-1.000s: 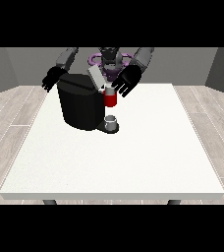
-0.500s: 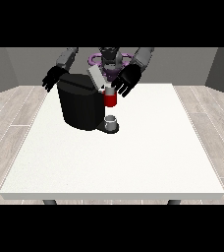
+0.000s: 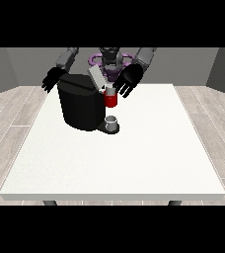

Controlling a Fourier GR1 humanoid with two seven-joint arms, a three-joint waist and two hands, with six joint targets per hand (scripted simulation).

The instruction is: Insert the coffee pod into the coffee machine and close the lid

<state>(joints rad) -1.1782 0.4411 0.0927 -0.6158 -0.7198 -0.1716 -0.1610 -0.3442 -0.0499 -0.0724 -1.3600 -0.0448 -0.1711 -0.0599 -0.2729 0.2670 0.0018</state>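
Step in hand: judged as the last stage, with the lid [image 3: 96,78] of the coffee machine [image 3: 81,105] tilted up and not yet closed.
Coffee machine: black body on the far left part of the white table [image 3: 134,158], with a red section [image 3: 111,100] at its front right.
Coffee pod: not made out as a separate thing; it may sit in the machine's top opening under the raised lid, but I cannot tell.
Cup: small grey cup [image 3: 112,122] on the machine's base plate, under the red section; contents cannot be seen.
Hand at the view's right [image 3: 128,82]: fingers spread and hanging downward, clasping nothing, just beside the red section and near the lid.
Hand at the view's left [image 3: 52,79]: fingers apart, clasping nothing, at the machine's far left edge; contact cannot be judged.
Next move calls for: a hand brought over the grey lid flap to press it down flat, while the machine is kept from sliding.
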